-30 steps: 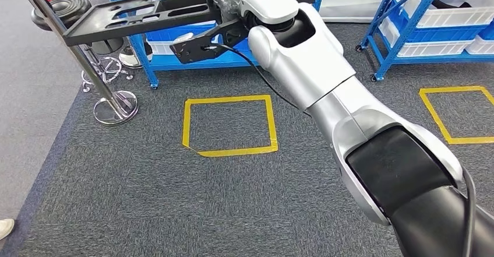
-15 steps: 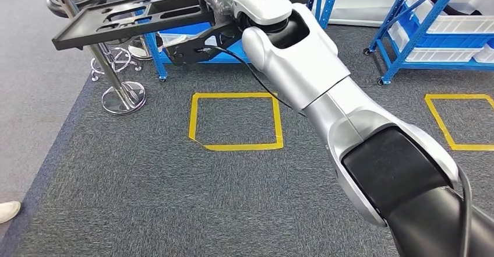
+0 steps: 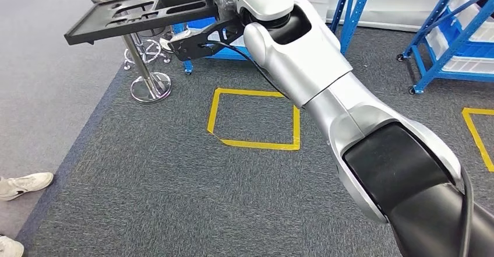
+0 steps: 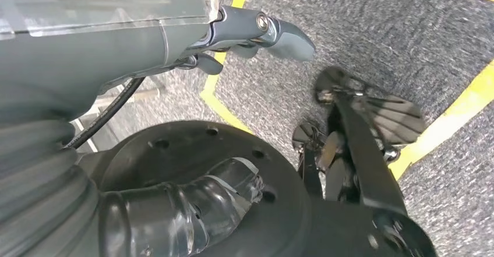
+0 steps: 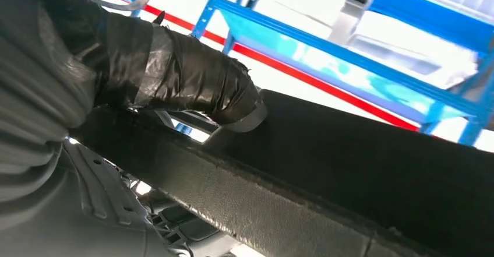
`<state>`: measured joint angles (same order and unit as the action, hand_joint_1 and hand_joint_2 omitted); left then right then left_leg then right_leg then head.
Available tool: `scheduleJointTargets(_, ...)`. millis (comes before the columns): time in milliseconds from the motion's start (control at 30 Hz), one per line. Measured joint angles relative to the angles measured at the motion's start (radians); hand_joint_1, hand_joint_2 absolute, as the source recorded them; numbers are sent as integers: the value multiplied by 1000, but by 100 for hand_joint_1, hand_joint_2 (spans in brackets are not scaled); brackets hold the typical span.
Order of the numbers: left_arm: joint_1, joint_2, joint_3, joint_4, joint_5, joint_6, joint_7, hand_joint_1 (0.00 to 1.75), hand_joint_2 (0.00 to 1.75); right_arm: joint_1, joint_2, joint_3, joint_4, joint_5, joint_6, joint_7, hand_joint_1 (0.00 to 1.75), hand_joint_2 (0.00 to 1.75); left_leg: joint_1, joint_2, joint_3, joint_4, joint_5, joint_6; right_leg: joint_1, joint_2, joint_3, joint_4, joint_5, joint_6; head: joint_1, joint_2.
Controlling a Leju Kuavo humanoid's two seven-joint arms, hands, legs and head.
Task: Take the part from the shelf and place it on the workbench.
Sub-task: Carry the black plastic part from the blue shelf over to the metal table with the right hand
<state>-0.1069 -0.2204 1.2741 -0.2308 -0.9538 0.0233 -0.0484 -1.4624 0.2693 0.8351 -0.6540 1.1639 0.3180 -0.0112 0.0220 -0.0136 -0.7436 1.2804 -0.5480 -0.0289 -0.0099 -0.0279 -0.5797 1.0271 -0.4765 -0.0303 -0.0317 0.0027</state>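
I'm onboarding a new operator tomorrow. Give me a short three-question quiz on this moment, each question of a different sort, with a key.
1. True or false: the black tray-shaped part lies on the carpet.
2. Multiple choice: the yellow taped square on the carpet holds: A) a box, B) nothing, C) a stool.
3. Fill in: the right hand grips the part's ____.

Key
1. False: the part is held up in the air, above the floor.
2. B.
3. Edge: the right wrist view shows the thumb lying over the part's rim.
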Motion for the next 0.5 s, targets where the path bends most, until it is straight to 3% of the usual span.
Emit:
scheduleJointTargets(33,0,0,0,0,0,0,0,0,175,0,0,0,2,0,0,0,175,175,0,2,2,7,6,0,2,-12,-1,1,-1,-1,0,0)
scheduleJointTargets(67,0,1,0,0,1,0,0,0,175,0,0,0,3,0,0,0,175,175,0,6,21,-22,27,2,4,-24,-1,3,-2,-1,0,0)
scheduleJointTargets(133,1,2,0,0,1,0,0,0,175,-4,1,0,4,0,0,0,175,175,-6,39,91,-145,81,9,9,-46,0,7,-6,-1,0,0)
scheduleJointTargets(200,0,3,0,0,1,0,0,0,175,-10,1,0,4,2,1,0,175,175,-18,73,135,-236,103,20,16,-65,-3,11,-8,2,0,0)
scheduleJointTargets(233,0,3,0,0,1,-1,-1,0,175,-12,1,0,4,4,1,0,175,175,-22,77,138,-248,100,24,19,-76,-5,13,-8,4,0,0)
scheduleJointTargets(300,0,2,0,0,1,-2,-1,0,175,-14,2,0,4,7,2,1,175,175,-20,56,133,-255,105,35,22,-95,-8,17,-12,10,1,0)
scheduleJointTargets(367,1,1,0,0,2,-3,-2,0,175,-16,2,0,4,10,2,2,175,175,-14,37,133,-261,112,46,19,-62,-22,55,-42,18,1,0)
scheduleJointTargets(433,1,0,0,0,2,-5,-2,0,175,-18,-2,0,4,11,3,2,175,175,-11,18,132,-264,118,54,11,-1,-66,162,-104,26,2,0)
scheduleJointTargets(500,1,0,0,0,2,-6,-3,0,175,-17,-6,0,6,12,5,2,175,175,-11,-6,128,-263,120,57,5,22,-119,278,-147,30,2,0)
